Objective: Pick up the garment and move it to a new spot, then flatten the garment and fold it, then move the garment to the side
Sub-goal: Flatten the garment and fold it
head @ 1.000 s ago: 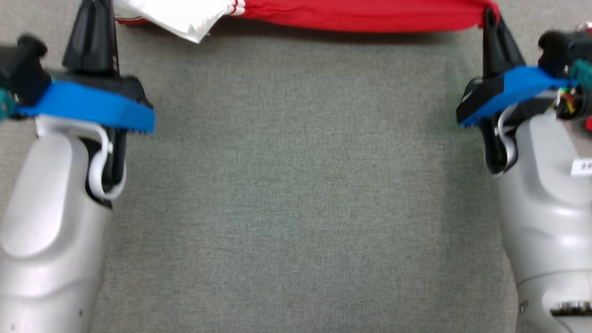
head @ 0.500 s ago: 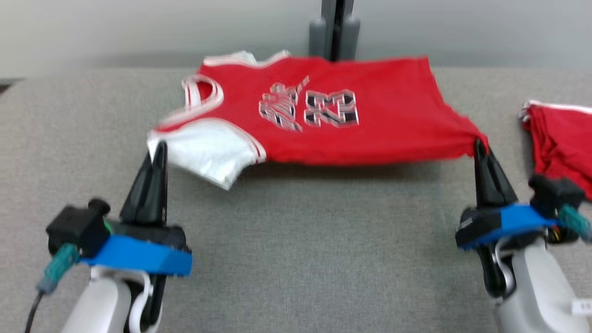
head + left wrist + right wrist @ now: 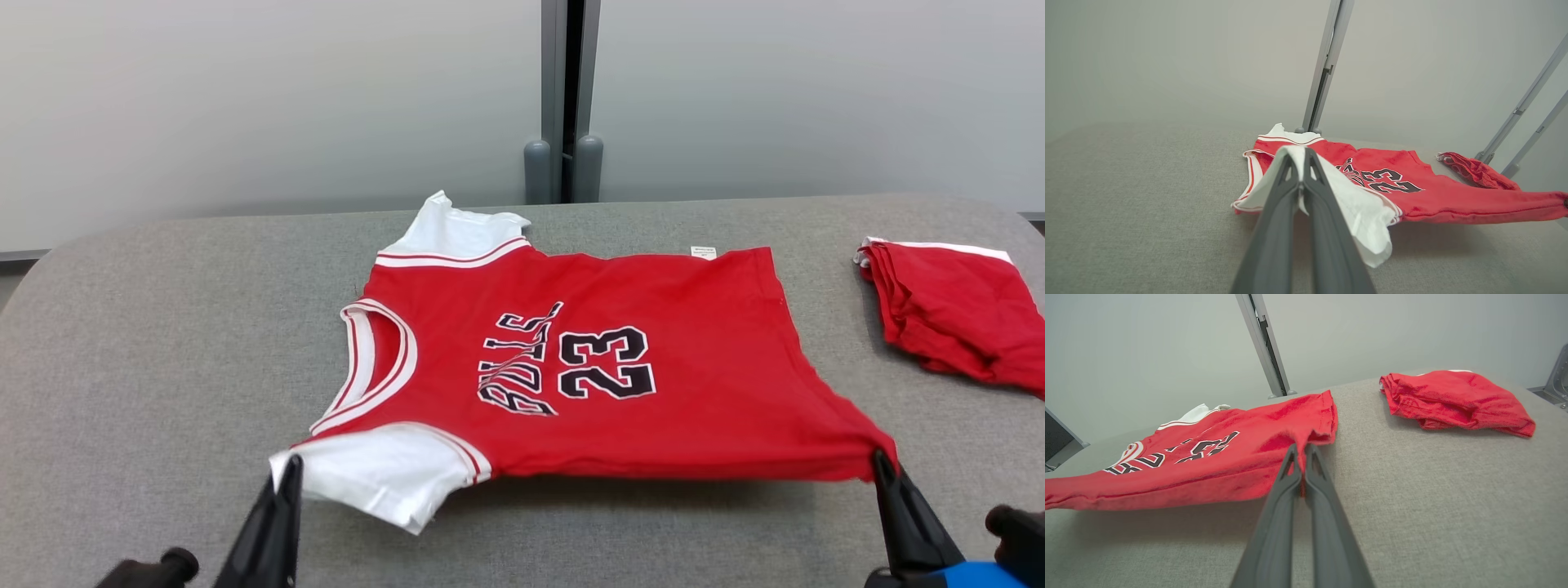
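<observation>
- your left gripper (image 3: 1301, 163) is shut tight on the near white sleeve (image 3: 1367, 220) of the jersey (image 3: 653, 359). the cloth is pinched between the two dark fingers close to their tips and drapes down on both sides of them.
- your right gripper (image 3: 1302, 455) is pressed together too, clamped on the near red hem corner. a sliver of red shows between the fingers.
- the jersey is spread print side up across the middle of the grey table (image 3: 163, 343), with its neck toward your left and its hem toward your right. the near edge hangs lifted between the two grips, with a shadow under it. the far part rests on the table.
- a second red garment (image 3: 955, 318) lies bunched at the right of the table, well apart from both grippers.
- in the head view the bottom edge cuts off both grippers, so you see little beyond the finger ends.
- the jersey's underside is hidden.
- the small white label (image 3: 703, 252) at the far hem is too small to read.
- you cannot tell what kind of piece the second red garment is.
</observation>
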Tool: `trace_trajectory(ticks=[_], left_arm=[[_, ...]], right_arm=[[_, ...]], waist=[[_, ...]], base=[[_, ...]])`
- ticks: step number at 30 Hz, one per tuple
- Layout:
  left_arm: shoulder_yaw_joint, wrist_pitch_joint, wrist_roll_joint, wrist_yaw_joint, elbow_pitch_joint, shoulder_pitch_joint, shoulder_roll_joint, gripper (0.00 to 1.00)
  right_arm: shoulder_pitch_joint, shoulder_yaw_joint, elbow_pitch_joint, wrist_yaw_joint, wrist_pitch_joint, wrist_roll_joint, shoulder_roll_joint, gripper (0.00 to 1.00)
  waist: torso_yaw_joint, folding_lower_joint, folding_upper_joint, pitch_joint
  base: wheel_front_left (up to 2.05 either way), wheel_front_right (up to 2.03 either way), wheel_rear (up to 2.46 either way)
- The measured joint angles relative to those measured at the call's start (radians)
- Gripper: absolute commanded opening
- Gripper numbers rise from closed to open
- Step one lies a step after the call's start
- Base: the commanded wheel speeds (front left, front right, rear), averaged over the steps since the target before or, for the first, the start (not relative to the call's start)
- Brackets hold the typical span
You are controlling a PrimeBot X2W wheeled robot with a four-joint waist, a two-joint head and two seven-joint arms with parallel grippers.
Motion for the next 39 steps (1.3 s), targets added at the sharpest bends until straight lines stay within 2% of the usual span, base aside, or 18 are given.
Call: trace_trajectory(ticks=[4,10,19,28,39], left_arm=[[-0.031,0.012,-0.029,-0.006,0.007,0.037,-0.019,0.0],[-0.058,-0.007,-0.022,-0.032,0.123,0.008,-0.032,0.0],[-0.088,-0.075,0.021,-0.065,0.309,-0.16,-0.074,0.0],[-0.098,-0.161,0.081,-0.085,0.458,-0.398,-0.124,0.0],[-0.065,-0.219,0.105,-0.097,0.625,-0.618,-0.181,0.0]], right_arm=[[0.036,-0.011,0.015,0.0,0.032,0.018,0.001,0.0],[0.026,-0.01,0.125,0.0,0.036,0.014,0.001,0.0],[-0.049,0.017,0.282,0.0,0.046,0.006,0.002,0.0],[-0.201,0.036,0.323,0.0,-0.016,0.083,0.002,0.0],[-0.355,0.026,0.421,0.0,-0.094,0.072,0.003,0.0]], waist=[[-0.001,0.0001,0.0,-0.005],[0.008,0.0002,0.0,-0.006],[0.008,0.0004,0.0,0.024],[-0.014,0.0004,0.0,0.1],[-0.026,0.0005,0.0,0.201]], base=[[0.0,0.0,0.0],[0.0,0.0,0.0],[0.0,0.0,0.0],[0.0,0.0,0.0],[0.0,0.0,0.0]])
